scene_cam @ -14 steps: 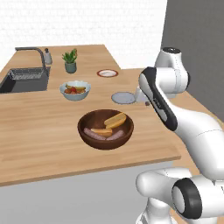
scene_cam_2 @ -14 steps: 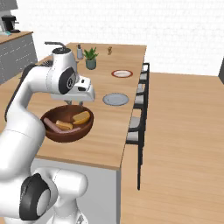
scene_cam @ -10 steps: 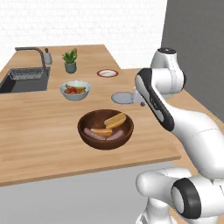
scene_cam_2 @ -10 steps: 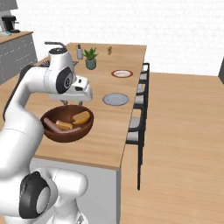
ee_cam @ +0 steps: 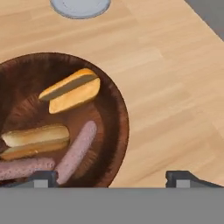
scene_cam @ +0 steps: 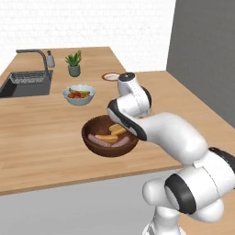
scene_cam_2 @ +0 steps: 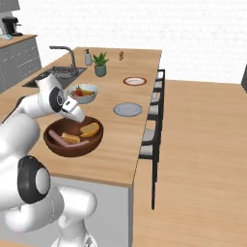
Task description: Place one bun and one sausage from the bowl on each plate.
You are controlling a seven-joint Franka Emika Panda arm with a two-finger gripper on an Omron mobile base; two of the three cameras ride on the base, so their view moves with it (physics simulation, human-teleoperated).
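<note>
Tool (ee_cam: 111, 177) with fingers spread wide and empty hangs over the near rim of the wooden bowl (ee_cam: 118, 127) on the bench (ee_cam: 175, 87). Bowl holds two buns (ee_cam: 72, 89) and two sausages (ee_cam: 76, 151). Grey plate (scene_cam_2: 128, 109) lies beyond it; red-rimmed plate (scene_cam_2: 134, 81) lies farther back.
</note>
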